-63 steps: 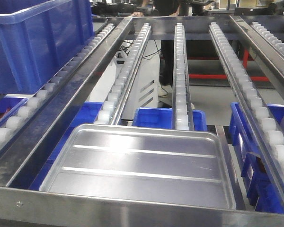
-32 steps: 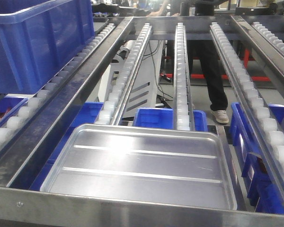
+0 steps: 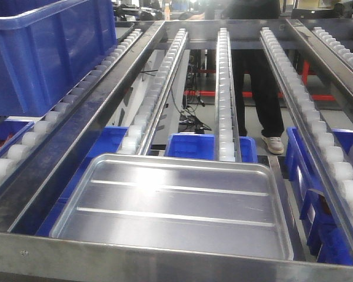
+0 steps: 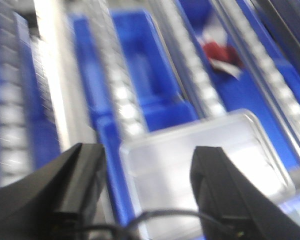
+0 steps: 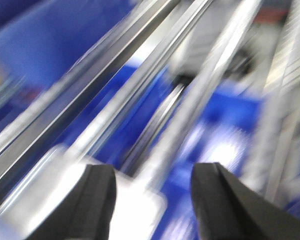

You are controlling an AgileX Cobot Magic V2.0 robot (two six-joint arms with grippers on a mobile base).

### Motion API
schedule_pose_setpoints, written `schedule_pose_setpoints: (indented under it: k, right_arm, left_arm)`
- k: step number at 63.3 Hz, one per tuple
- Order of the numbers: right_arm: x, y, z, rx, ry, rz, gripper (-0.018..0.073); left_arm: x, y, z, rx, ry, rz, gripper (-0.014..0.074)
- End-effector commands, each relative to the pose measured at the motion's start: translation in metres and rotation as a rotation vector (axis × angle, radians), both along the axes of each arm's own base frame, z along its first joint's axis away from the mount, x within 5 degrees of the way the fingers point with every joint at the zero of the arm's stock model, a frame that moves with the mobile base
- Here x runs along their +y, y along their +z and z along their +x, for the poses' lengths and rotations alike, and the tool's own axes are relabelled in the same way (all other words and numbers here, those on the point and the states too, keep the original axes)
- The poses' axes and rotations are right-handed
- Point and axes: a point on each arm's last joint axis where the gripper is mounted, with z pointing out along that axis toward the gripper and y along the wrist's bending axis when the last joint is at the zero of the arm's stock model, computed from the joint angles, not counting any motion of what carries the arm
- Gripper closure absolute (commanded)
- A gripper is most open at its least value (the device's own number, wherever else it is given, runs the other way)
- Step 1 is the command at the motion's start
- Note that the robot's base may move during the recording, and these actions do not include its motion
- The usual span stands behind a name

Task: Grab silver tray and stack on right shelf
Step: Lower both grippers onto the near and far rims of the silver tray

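The silver tray lies flat at the front of the rack, just behind its broad steel front bar, with its far rim against the ends of two white roller rails. No gripper shows in the front view. The left wrist view is blurred; there my left gripper hangs open above the near left corner of the tray, holding nothing. Motion also smears the right wrist view, where my right gripper is open over a bright corner of the tray and the slanting rails.
A large blue crate sits on the left lane's rollers. Blue bins stand on the level below, one holding something red. A person's legs stand behind the rack.
The tray has not moved. Behind the rack a person in dark trousers is still in view, and the background under the rails has shifted.
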Motion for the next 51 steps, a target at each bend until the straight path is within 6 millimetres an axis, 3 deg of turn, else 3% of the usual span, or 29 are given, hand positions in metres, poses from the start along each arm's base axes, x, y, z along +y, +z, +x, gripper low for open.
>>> schedule_pose_setpoints:
  k: [1, 15, 30, 51]
  right_arm:
    - [0.015, 0.008, 0.009, -0.003, 0.054, 0.050, 0.0081]
    - [0.038, -0.018, 0.031, 0.200, 0.075, 0.104, 0.0081]
    - [0.055, -0.053, 0.052, 0.473, 0.082, 0.014, 0.0081]
    - [0.073, -0.075, 0.096, 0.674, -0.020, -0.107, 0.0115]
  left_arm:
    - [-0.013, 0.012, 0.003, -0.046, -0.033, -0.068, 0.0270]
    - [-0.032, -0.016, 0.013, 0.185, -0.046, -0.033, 0.0270]
    - [-0.050, -0.024, 0.034, 0.338, -0.067, 0.099, 0.0271]
    - [-0.069, -0.057, 0.079, 0.495, 0.126, 0.243, 0.0272]
